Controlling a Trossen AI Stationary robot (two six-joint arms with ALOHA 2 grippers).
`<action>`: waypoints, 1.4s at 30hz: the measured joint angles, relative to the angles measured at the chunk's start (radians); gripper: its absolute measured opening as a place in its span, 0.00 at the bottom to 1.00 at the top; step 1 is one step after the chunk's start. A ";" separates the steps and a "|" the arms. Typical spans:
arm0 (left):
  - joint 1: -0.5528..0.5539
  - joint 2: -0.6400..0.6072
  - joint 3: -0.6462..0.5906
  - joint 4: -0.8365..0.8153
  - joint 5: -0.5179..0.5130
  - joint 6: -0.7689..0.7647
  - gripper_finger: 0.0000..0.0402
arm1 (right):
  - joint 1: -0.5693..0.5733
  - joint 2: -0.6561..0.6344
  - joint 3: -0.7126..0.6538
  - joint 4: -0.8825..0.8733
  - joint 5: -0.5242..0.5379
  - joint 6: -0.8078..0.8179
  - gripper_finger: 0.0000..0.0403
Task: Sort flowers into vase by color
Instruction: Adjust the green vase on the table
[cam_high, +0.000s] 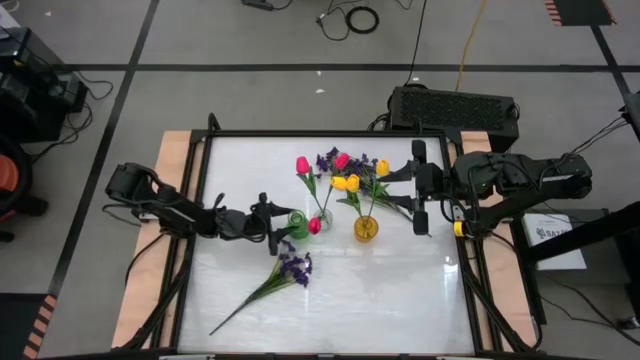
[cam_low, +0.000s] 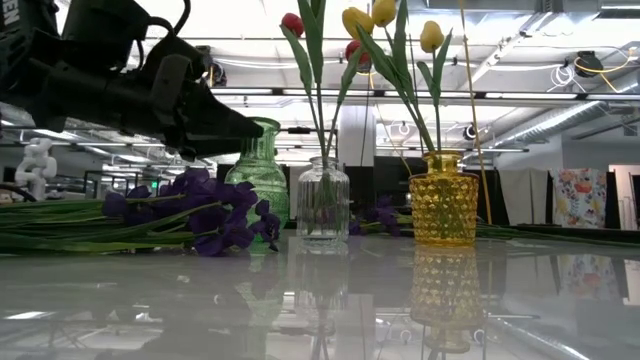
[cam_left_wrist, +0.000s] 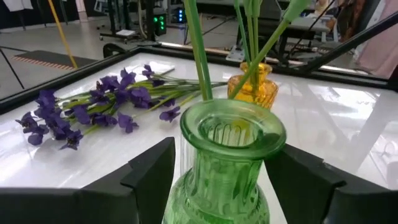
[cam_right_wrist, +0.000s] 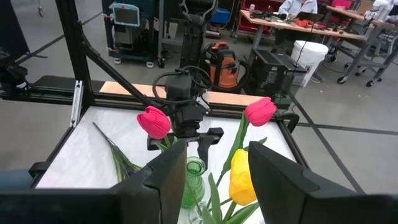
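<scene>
While the green vase (cam_left_wrist: 227, 163) is straddled by the left gripper (cam_high: 272, 226), whose fingers (cam_left_wrist: 148, 171) stand apart on either side of the ribbed neck with a gap visible on the left side only, the loose purple sprig (cam_high: 290, 268) is seen lying flat on the table (cam_high: 400, 300) just beside that gripper, its long stem running away toward the near left corner. The right gripper (cam_high: 418, 188) is held parted and empty at the far right, well apart from the sprig, so the left arm is judged the nearer. The left wrist view shows the vase mouth empty; the high view shows the sprig's heading.
</scene>
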 joint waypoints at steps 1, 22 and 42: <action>0.000 -0.006 -0.003 -0.003 0.000 0.000 0.61 | 0.000 0.000 0.000 0.000 -0.003 0.000 0.41; 0.000 -0.181 -0.003 -0.285 -0.002 -0.019 0.61 | 0.000 0.001 0.000 0.006 -0.003 -0.002 0.41; -0.044 -0.222 -0.003 -0.357 -0.040 -0.148 0.68 | 0.000 0.024 0.000 0.008 -0.003 -0.020 0.41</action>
